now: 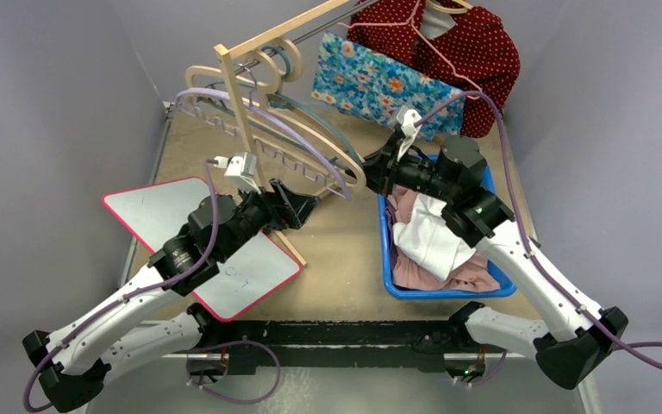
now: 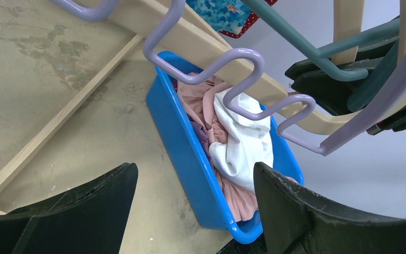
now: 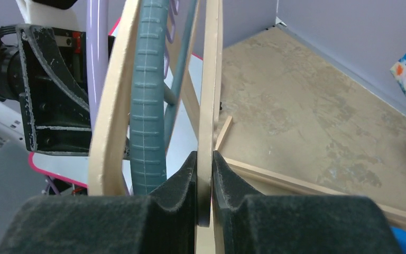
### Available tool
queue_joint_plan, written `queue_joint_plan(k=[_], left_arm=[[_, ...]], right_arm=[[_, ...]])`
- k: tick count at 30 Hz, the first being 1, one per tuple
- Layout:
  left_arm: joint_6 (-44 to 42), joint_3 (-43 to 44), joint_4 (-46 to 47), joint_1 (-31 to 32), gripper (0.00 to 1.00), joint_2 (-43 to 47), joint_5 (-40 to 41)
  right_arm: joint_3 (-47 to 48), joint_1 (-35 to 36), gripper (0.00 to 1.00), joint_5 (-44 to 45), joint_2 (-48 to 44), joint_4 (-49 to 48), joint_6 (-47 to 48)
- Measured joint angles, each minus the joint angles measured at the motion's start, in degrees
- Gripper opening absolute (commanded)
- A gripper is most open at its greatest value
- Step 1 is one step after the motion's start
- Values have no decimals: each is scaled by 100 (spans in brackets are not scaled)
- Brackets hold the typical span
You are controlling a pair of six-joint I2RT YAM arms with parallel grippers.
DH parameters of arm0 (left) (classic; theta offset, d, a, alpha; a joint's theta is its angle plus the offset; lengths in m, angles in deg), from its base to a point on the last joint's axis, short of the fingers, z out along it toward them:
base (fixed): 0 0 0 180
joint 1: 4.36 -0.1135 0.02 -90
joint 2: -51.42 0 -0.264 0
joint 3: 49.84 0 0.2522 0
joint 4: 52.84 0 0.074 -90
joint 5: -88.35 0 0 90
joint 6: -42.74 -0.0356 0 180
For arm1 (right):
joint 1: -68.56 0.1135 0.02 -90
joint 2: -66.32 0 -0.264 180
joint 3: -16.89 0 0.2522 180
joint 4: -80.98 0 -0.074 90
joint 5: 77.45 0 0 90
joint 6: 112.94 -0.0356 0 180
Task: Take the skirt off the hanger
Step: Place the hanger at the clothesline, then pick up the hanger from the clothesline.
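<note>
The right gripper (image 3: 205, 169) pinches a cream hanger (image 3: 209, 79), the left gripper (image 2: 195, 182) gapes empty, and the floral skirt (image 1: 379, 82) hangs just beyond, nearer the right arm.

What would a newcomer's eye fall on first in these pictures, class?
Probably the bright flowered skirt hanging on the rail at the back, beside a red dotted garment. Next, the tangle of empty hangers over the table's centre, where the right arm's jaws are shut on a beige hanger. Last, the blue bin of pink and white clothes on the right.
</note>
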Motion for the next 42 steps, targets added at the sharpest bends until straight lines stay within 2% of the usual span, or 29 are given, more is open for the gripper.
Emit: queue_joint_plan(k=[2, 4, 10, 14, 22, 28, 30, 36, 42], left_arm=[[0, 0, 4, 0, 80, -2, 0], [-2, 0, 9, 0, 80, -4, 0], [0, 0, 33, 0, 80, -76, 0], [-2, 0, 28, 0, 80, -109, -2], [-46, -4, 44, 0, 80, -157, -26], [-116, -450, 363, 0, 81, 59, -72], [-146, -538, 387, 0, 81, 127, -85], [-308, -555, 363, 0, 81, 136, -125], [-525, -555, 205, 0, 81, 149, -129]], right_arm=[[0, 46, 16, 31, -20, 24, 138], [0, 46, 22, 37, -76, 48, 243], [-7, 46, 59, 223, -247, 63, 254], [-212, 55, 73, 809, -573, 109, 136], [-575, 55, 86, 1862, -1561, 892, -22], [-1458, 55, 98, 2122, -2321, 1412, -289], [-1759, 55, 99, 2199, -2409, 1471, -466], [-2009, 55, 99, 2785, -2109, 1580, -929], [-1659, 31, 99, 3672, -1425, 1517, -1014]])
